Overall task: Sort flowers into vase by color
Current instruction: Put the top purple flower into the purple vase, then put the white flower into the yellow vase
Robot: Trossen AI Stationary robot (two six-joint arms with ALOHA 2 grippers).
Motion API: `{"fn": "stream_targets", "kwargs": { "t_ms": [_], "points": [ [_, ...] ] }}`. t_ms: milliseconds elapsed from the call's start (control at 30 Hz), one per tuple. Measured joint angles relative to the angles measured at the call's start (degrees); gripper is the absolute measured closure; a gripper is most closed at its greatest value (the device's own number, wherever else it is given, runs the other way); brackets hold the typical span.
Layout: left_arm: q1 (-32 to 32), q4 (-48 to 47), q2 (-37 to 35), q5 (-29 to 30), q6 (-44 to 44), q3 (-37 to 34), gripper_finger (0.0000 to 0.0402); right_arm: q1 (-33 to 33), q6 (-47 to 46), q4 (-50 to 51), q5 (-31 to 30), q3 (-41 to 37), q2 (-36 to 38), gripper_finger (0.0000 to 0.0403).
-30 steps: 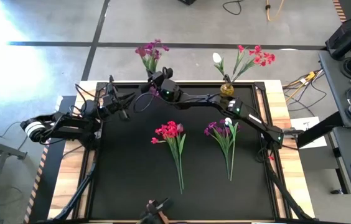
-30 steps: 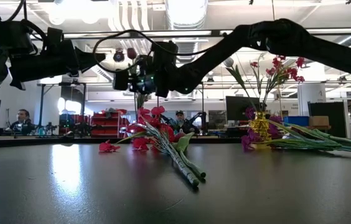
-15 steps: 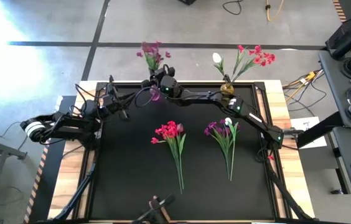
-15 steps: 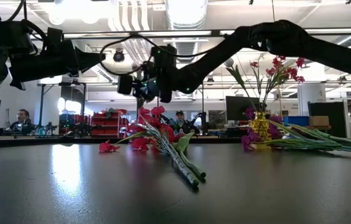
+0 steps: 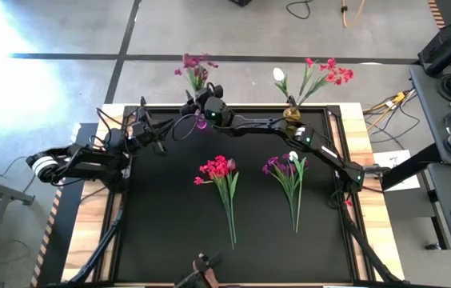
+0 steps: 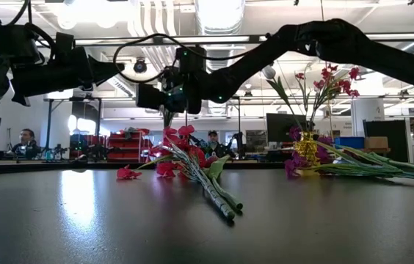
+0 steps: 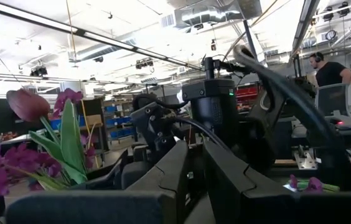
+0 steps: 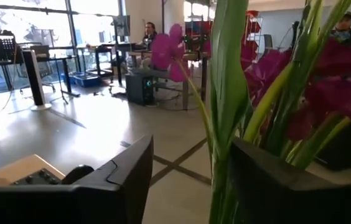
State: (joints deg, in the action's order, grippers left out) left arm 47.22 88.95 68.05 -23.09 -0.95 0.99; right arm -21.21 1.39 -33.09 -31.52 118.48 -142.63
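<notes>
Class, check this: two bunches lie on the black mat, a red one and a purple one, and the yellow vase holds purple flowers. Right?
Not quite. The yellow vase holds red flowers with a white bud, not purple, as the high view shows. The red bunch and the purple bunch do lie on the mat.

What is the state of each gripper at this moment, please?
Left gripper: waiting at the table's far left, fingers nearly together, holding nothing.
Right gripper: open at the far edge, the purple flower stems between its fingers.

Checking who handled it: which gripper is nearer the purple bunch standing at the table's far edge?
Right. The right gripper is at the purple bunch, stems between its fingers; the left gripper waits farther off.
</notes>
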Motion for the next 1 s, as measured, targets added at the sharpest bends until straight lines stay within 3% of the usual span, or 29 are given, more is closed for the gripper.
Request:
{"fn": "stream_targets", "kwargs": {
  "t_ms": [333, 467, 1000],
  "points": [
    [0.0, 0.0, 0.0, 0.0, 0.0, 0.0, 0.0365, 1.4, 2.7, 0.1, -0.7, 0.1, 0.1, 0.0212],
    [0.0, 0.0, 0.0, 0.0, 0.0, 0.0, 0.0365, 2.7, 5.7, 4.0, -3.3, 0.1, 1.4, 0.0217],
    [0.0, -0.4, 0.0, 0.0, 0.0, 0.0, 0.0365, 3.8, 4.7, 25.9, -4.6, 0.2, 6.9, 0.0216]
  ]
}}
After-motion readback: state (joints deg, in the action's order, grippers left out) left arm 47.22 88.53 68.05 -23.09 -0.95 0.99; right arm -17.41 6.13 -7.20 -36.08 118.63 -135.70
